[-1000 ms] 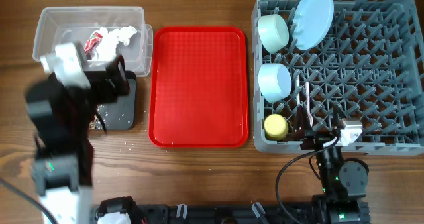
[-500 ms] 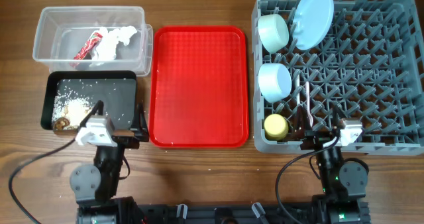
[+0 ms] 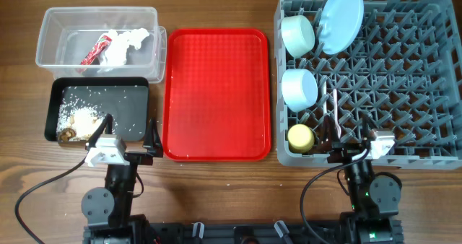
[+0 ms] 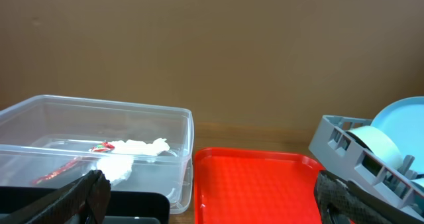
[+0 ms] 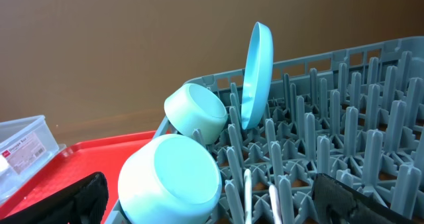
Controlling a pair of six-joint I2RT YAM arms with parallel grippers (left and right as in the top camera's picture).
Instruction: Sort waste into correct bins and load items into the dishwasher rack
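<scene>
The grey dishwasher rack (image 3: 404, 78) holds the pale blue plate (image 3: 339, 16), pale green bowl (image 3: 297, 33), light blue bowl (image 3: 299, 87), yellow cup (image 3: 300, 136) and the white fork and spoon (image 3: 333, 107). The clear tub (image 3: 50, 24) holds the red wrapper (image 3: 92, 50) and white paper (image 3: 124, 43). The black tray (image 3: 133, 92) holds food scraps (image 3: 81, 118) and crumbs. My left gripper (image 3: 126, 133) is open and empty at the tray's front edge. My right gripper (image 3: 349, 139) is open and empty at the rack's front edge. The right wrist view shows the light blue bowl (image 5: 172, 177) and the plate (image 5: 257, 75).
The flat red serving tray (image 3: 216, 92) lies between the bins and the rack. Small crumbs dot the wood near the black tray. In the left wrist view the clear tub (image 4: 99, 138) and red tray (image 4: 258, 184) lie ahead, with a brown wall behind.
My left arm has pulled back from over the bins to the table's front edge, uncovering the black tray. The right arm has not moved.
</scene>
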